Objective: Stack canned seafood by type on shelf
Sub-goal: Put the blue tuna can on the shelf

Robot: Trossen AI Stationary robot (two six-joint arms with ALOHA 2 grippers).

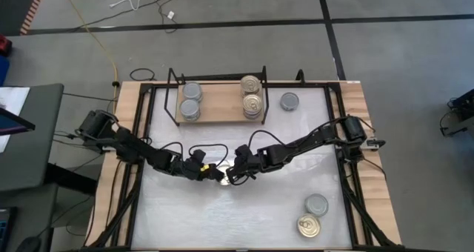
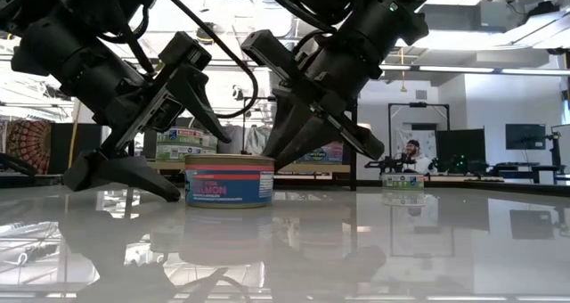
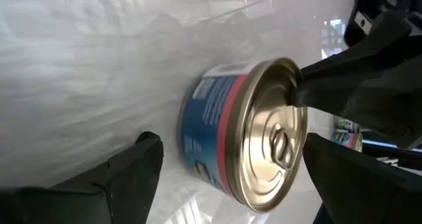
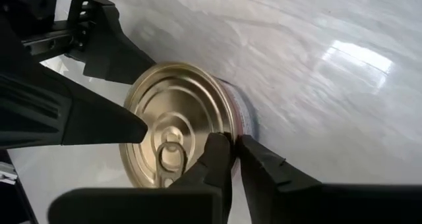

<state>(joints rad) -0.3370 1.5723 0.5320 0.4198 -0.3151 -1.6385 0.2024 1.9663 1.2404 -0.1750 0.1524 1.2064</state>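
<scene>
- Two grippers meet at the middle of the table (image 1: 185,215), both at one gold-topped centre can (image 2: 229,180) that stands upright on the white surface, well in front of the shelf (image 1: 215,115).
- Left gripper (image 3: 229,143): I see its fingers spread wide, one on each side of the centre can and clear of it. One fingertip is down near the tabletop and the other is raised, so it holds nothing.
- Right gripper (image 4: 234,151): the fingers are drawn almost together at the can's edge, one over the lid beside the ring pull and one outside the wall. From my screens it looks like a pinch on the rim.
- Centre can: blue label, pink band below the lid, ring pull facing up.
- Shelf: grey cans (image 1: 192,101) sit on the board's left part and gold cans (image 1: 252,95) on its right part. I cannot count how deep the stacks go.
- One loose grey can (image 1: 289,101) stands on the table just beside the shelf's right end.
- Near the table's front right corner, a grey can (image 1: 316,204) and a gold can (image 1: 309,226) stand close together, well apart from both grippers.
</scene>
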